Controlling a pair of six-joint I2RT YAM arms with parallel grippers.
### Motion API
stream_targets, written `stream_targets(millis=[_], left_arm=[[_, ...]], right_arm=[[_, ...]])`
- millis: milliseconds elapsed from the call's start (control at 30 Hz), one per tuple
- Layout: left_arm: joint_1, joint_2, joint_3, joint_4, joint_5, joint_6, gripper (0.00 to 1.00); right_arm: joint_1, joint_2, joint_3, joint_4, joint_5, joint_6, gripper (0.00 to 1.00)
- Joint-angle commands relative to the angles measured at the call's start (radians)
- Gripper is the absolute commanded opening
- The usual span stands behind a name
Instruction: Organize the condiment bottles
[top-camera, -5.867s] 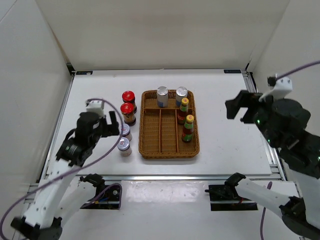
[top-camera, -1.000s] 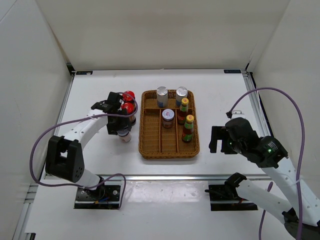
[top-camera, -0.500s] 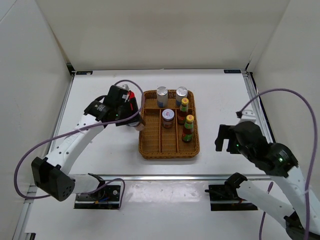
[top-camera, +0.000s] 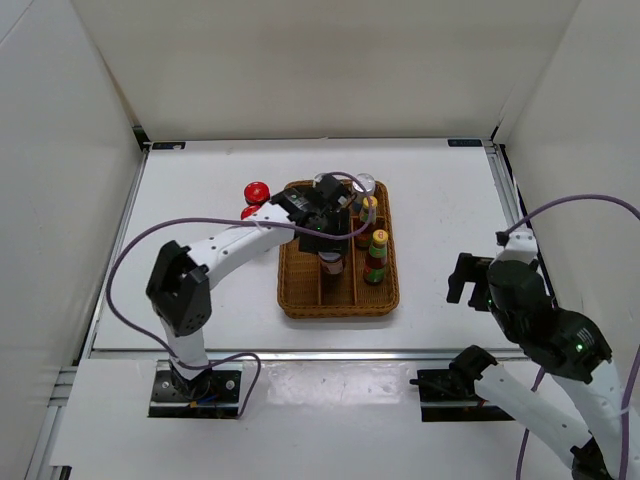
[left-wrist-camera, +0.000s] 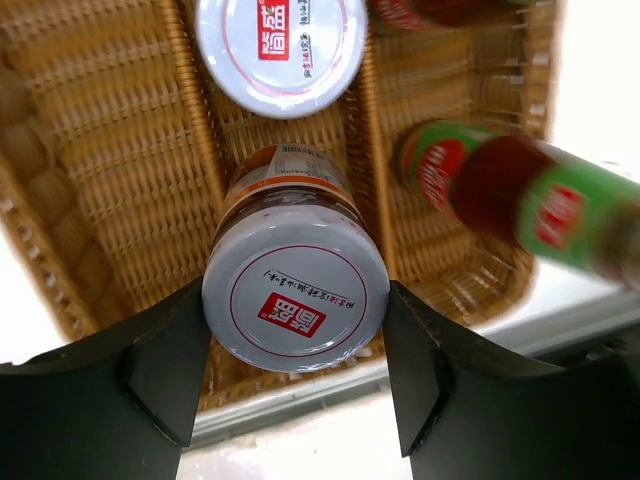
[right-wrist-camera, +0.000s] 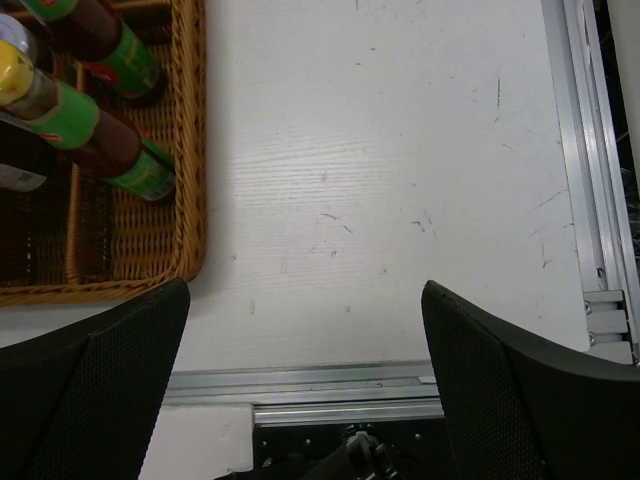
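The left gripper (top-camera: 328, 232) reaches over the wicker tray (top-camera: 340, 311). Its fingers clamp a short silver-lidded jar (left-wrist-camera: 295, 300) by the sides, over the middle lane. I cannot tell if the jar touches the bottom. Just on its far side, a second silver-lidded jar (left-wrist-camera: 280, 40) stands in the same lane. Two red-lidded jars (top-camera: 257, 191) stand on the table (top-camera: 200, 290) left of the tray. The right gripper (right-wrist-camera: 305, 300) hangs over the table right of the tray, fingers spread wide, holding nothing.

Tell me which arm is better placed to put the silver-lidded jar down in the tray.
Left. The left gripper holds that jar above the tray; the right gripper is open, empty, over the table.
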Motion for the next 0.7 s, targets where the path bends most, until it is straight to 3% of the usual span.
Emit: stream_targets(millis=[0,300,367,400,433,667], left_arm=[[-0.003,0.005,0.063,0.025,-0.066,0.003,0.24],[-0.014,0.125,0.063,0.034,-0.051,-0.006,0.33],[-0.014,0.125,0.063,0.034,-0.041,-0.015,0.56],[-0.014,0.114,0.048,0.034,-0.050,-0.033,0.83],[-0.014,0.102,0.039,0.034,-0.064,-0.033,1.00],[-0.014,-0.091,0.037,0.006,-0.155,-0.012,1.00]], right_arm=[[0.005,0.046,0.007,0.042,0.006,-0.039,1.00],[0.005,0.007,-0.012,0.051,0.006,-0.048,1.00],[0.005,0.007,-0.012,0.051,0.006,-0.048,1.00],[0.005,0.007,-0.012,0.051,0.006,-0.048,1.00],[0.005,0.007,-0.012,0.051,0.006,-0.048,1.00],[0.005,0.007,-0.012,0.051,0.006,-0.048,1.00]])
